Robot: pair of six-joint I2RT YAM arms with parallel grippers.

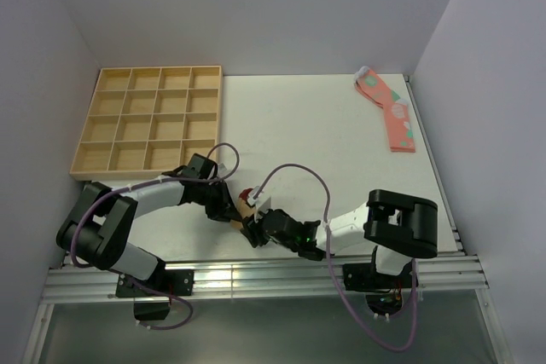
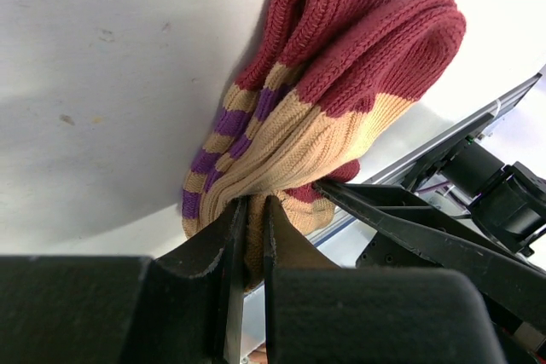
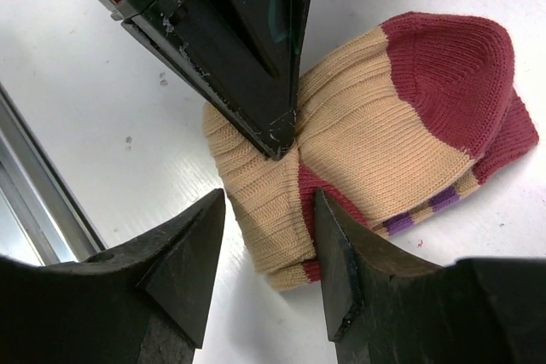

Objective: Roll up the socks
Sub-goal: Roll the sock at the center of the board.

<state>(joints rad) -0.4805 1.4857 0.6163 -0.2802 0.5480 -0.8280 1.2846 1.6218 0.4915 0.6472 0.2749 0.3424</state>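
The white table (image 1: 324, 142) carries everything; far beyond the left gripper sits a compartmented wooden tray (image 1: 159, 114), and well away beyond the right one lies a flat pair of pink socks (image 1: 391, 112), untouched. Close in, between the two grippers, is the pair being worked: the striped socks (image 3: 384, 125), tan ribbed knit with maroon toes and purple bands, folded over into a loose, half-made bundle on the table

The left gripper (image 2: 254, 210) has its jaws drawn almost together with a fold of tan knit nipped between them, right at its tips; the maroon end bulges ahead of it. The right gripper (image 3: 264, 210) is half open, its fingers either side of the tan cuff end and closing; the left gripper's tip is directly ahead of it, pressing into the fabric

Judged from the knit, the socks will be light, soft and springy. Nothing can break, but the roll will likely loosen if let go, and thin layers may slip from a pinch. The sensible hold looks to be the thick tan cuff just in front of the right gripper, taken across all layers, while the left gripper pins the fold
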